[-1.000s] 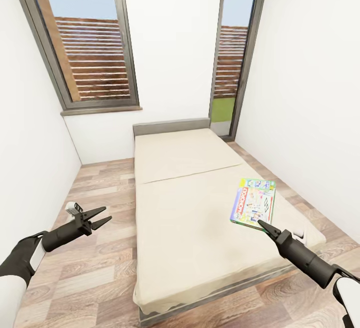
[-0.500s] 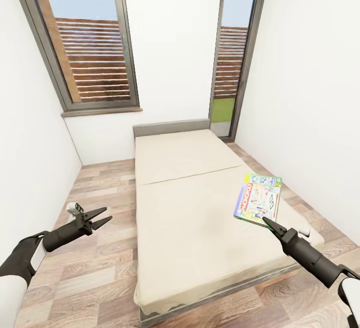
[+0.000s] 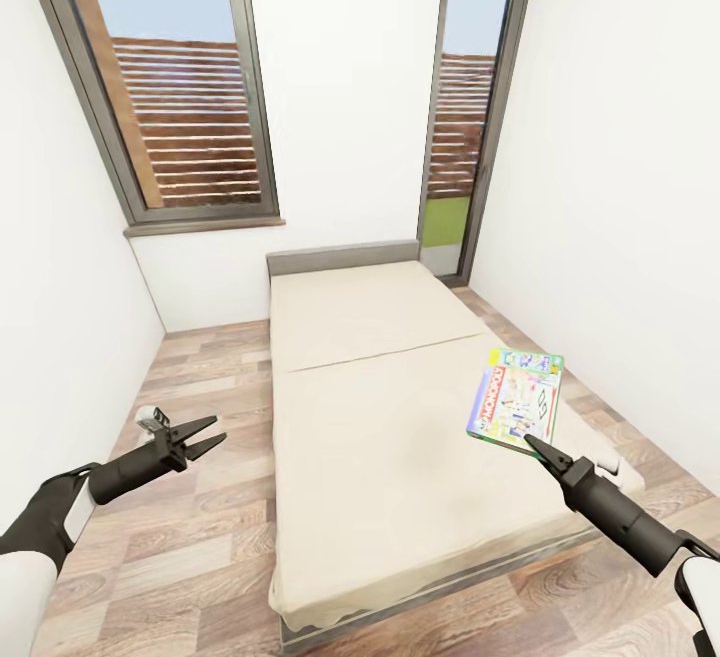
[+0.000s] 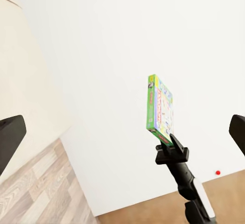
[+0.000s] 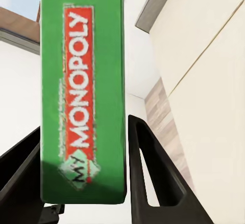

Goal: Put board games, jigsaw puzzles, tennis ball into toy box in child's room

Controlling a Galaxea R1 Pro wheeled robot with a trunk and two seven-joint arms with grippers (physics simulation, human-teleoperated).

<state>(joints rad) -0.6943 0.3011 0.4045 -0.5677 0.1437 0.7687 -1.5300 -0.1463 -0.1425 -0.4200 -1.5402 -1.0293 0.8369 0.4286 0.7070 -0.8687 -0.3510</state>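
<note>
- Beside the left edge of the low wide bed with the beige mattress and grey headboard, our left pincer hangs over the wood-pattern floor with its two dark fingers spread apart and nothing between them. We judge it harmless where it is, but swinging it towards the bed could clip the mattress side.
- Above the bed, near its right edge and towards the foot, hangs the thin flat white-and-green board game box with the red band. It is raised off the mattress, held at the tip of our right arm.
- Our right pincer has that box's near edge between its two dark fingers, as the right wrist view shows, with the green side and red band running away from the camera. The fingers are pressing on the box, not only flanking it.
- We judge the grip shallow: the fingers reach only the near edge. Lifting could let the long box pivot, sag or slip out.
- A drop near this right edge could send the box off the bed, into the gap by the white wall.
- Pushing forward would likely carry the box through the air above the mattress.
</note>
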